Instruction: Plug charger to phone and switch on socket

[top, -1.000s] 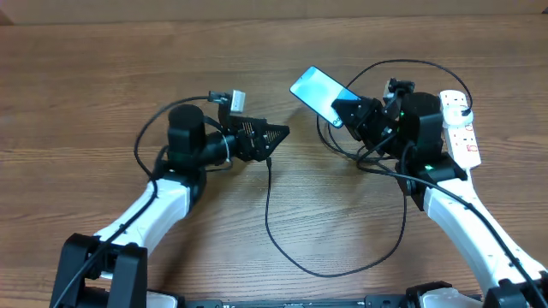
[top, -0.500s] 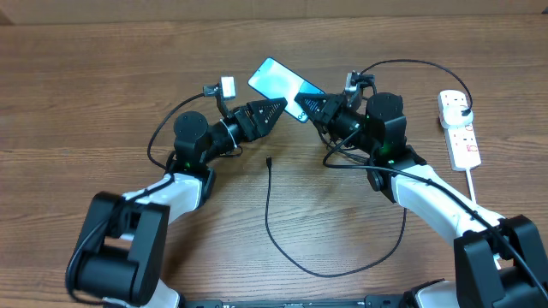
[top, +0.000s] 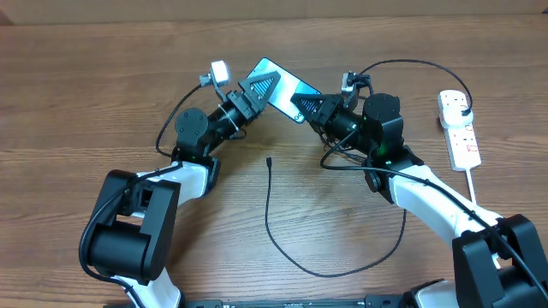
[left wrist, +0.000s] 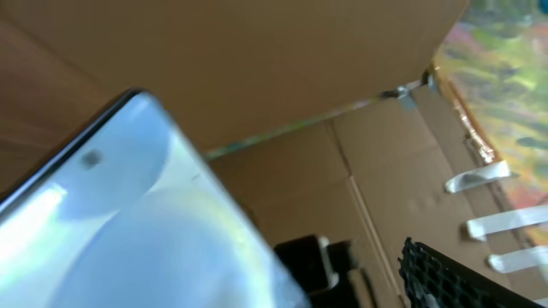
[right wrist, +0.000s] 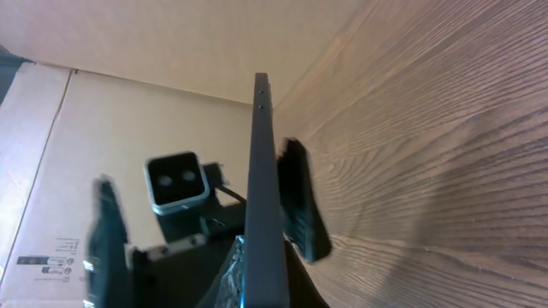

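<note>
Fingers of the left gripper (top: 264, 87) reach the left end of the slim black-edged smartphone with a bright blue-white screen (top: 293, 83), which seems raised off the brown wood-grain table (top: 77, 77) and tilted. The right wrist view shows those fingers (right wrist: 295, 205) spread wide, one on each side of the phone's thin edge. One is close against it and the other well off, so nothing is pinched yet. This straddle looks like preparation to take or steady the phone. Below the phone, the small connector tip (top: 270, 159) of the long thin black charger cable (top: 267, 218) lies loose on the table, in neither gripper. At the phone's right end the right gripper (top: 308, 108) is clamped on it, presumably holding it up so the port can be reached. Well to the right of the phone lies the white elongated power strip (top: 460, 133), with no gripper near its switches.
</note>
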`<state>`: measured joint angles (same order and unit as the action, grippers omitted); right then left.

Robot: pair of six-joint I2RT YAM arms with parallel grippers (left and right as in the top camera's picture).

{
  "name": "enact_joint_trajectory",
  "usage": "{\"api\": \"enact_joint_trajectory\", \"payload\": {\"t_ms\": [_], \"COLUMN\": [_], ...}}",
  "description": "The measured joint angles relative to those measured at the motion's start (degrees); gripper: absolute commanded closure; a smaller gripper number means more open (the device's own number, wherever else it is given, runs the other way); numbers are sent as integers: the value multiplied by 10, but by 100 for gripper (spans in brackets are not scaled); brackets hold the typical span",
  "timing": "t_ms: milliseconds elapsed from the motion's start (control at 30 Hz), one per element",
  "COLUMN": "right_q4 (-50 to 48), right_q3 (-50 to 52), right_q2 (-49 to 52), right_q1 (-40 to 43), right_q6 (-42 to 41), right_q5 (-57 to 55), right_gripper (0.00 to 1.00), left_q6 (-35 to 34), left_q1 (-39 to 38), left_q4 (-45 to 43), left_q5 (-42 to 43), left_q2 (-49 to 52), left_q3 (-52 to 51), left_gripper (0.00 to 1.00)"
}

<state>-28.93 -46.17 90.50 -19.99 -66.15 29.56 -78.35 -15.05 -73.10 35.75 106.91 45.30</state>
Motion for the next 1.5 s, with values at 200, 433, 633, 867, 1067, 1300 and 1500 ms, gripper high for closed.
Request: {"api": "enact_joint_trajectory", "payload": {"t_ms": [200,433,633,867,1067,1300,1500], "right_q4": [-13,-27,-35,-60,-64,-61,-49], "right_q3": [-3,-3,-3,-3,-8,-9,-9], "right_q2": [0,0,0,0,0,0,1], "right_q1": [-3,-7,-8,-12,-16,-19,-27], "right_q6": [-2,-1,-1,-1,-5,-25,-10], "right_q5": [-13,-20,-24,-27,-30,-32,-23], "right_gripper": [96,96,96,96,96,80,0], "left_q6": [-27,-44,-76,-134,-173,-192,-190], "left_q1": [-3,-4,-9,-10,-10,-10,-11], "left_q4": [11,28,25,-12,-20,-21,-16], "left_q5": [-5,0,0,-10,-23,-25,-17], "left_q2": [2,3,3,3,10,12,12], "left_q3": [24,32,32,32,32,32,33], "left_gripper": [16,29,46,65,89,95,96]}}
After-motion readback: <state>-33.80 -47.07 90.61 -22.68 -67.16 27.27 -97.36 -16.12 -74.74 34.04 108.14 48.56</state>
